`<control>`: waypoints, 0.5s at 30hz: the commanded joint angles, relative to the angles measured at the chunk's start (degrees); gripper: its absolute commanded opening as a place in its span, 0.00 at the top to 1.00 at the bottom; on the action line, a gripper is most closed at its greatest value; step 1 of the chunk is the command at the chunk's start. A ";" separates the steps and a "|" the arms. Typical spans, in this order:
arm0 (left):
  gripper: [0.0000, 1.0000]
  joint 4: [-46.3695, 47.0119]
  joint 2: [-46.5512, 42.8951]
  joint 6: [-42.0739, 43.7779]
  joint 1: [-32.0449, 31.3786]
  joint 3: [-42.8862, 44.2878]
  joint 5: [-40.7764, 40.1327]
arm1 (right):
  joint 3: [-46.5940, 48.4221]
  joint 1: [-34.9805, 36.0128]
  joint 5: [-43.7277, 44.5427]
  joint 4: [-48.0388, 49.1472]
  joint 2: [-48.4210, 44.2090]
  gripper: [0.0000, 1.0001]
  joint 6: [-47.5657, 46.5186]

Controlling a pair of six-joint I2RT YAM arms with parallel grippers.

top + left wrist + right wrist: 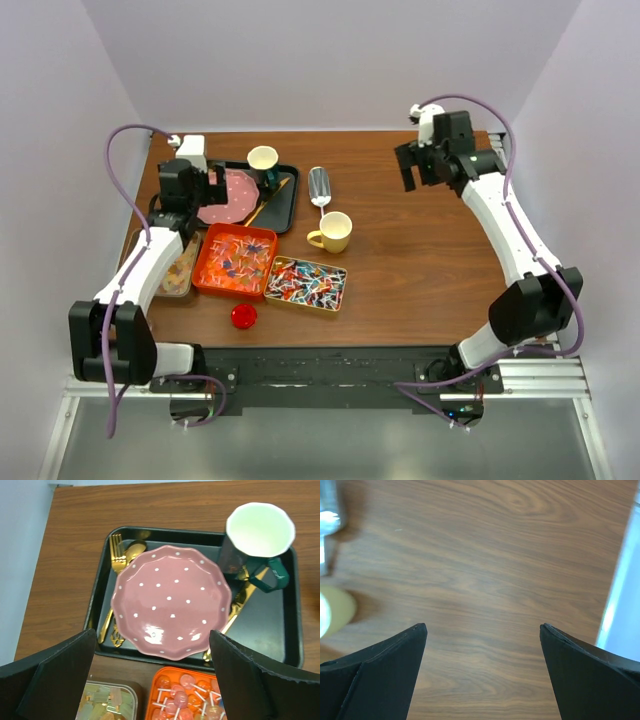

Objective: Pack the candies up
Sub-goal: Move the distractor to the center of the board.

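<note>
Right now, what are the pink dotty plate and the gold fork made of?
The pink plate looks like glazed ceramic: glossy, with bright light spots near its wavy rim. The gold fork looks like polished gold-coloured metal, since it shines; coated plastic is possible.

The left arm [140,270] is angling from its base at 7 o'clock up toward 10 o'clock, elbow folding low at the near edge. The left gripper [212,186] is tilted well away from straight down, jaws standing wide apart and gripping nothing; in its wrist view the two dark fingers [55,680] are framing the bottom corners. The right arm [515,230] is stretching from 5 o'clock toward 1 o'clock. The right gripper [412,166] is hanging spread wide too, its fingers [380,675] holding nothing.
</note>
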 commanded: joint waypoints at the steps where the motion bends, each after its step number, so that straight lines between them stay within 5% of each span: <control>1: 0.00 0.83 -2.84 -1.62 -2.35 -1.06 -0.17 | 1.08 2.69 -5.27 1.28 1.82 0.01 -1.01; 6: 0.00 -1.27 -1.53 -3.65 -2.45 -0.01 2.11 | 7.15 4.88 -19.00 -3.02 6.48 0.01 -5.42; 15: 0.00 -5.50 0.07 -2.77 -2.36 1.40 8.18 | 10.41 18.15 -14.08 -2.15 14.30 0.09 -5.51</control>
